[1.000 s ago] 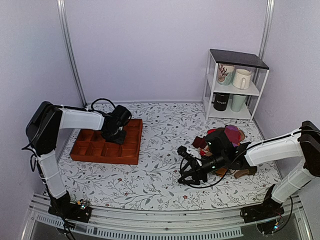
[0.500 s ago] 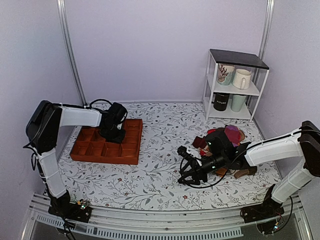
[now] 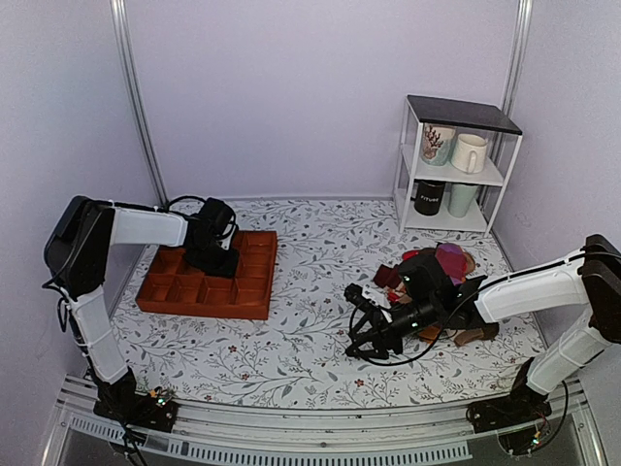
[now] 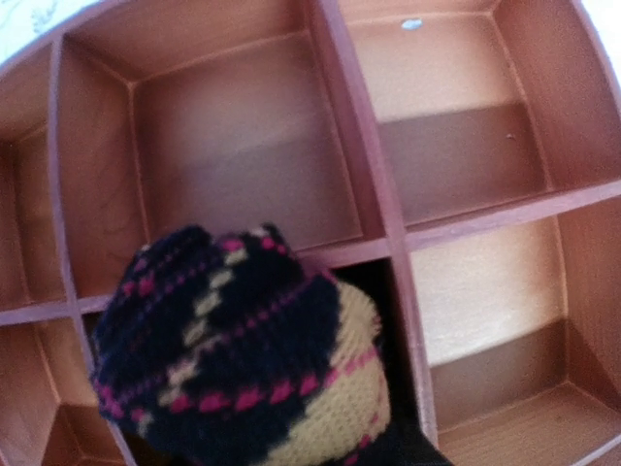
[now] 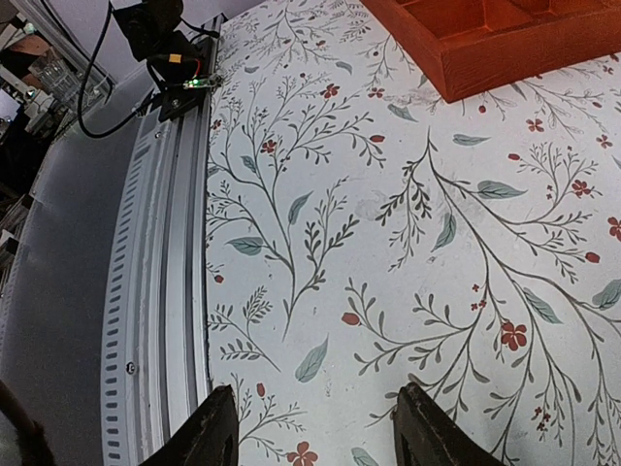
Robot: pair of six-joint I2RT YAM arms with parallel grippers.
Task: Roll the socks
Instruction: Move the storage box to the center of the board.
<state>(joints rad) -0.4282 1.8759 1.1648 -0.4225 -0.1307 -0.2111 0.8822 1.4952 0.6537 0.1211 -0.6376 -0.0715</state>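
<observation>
The socks (image 4: 233, 349) are rolled into one ball, black knit with red and yellowish argyle, which fills the lower left of the left wrist view. The ball sits low at a compartment of the orange-brown wooden tray (image 4: 359, 165). My left gripper (image 3: 215, 254) hangs over that tray (image 3: 250, 291), and its fingers are hidden behind the ball. From above, the gripper hides the ball. My right gripper (image 5: 320, 432) stands open just above the floral tablecloth near the table's middle (image 3: 364, 328), with nothing between its fingers.
A heap of other socks (image 3: 448, 264), maroon, purple and tan, lies under the right forearm. A white shelf (image 3: 456, 165) with mugs stands at the back right. The tray's corner (image 5: 505, 39) shows far from the right gripper. The metal front rail (image 5: 155, 291) runs close by.
My left gripper has shifted a little to the left over the tray. The right arm has not moved.
</observation>
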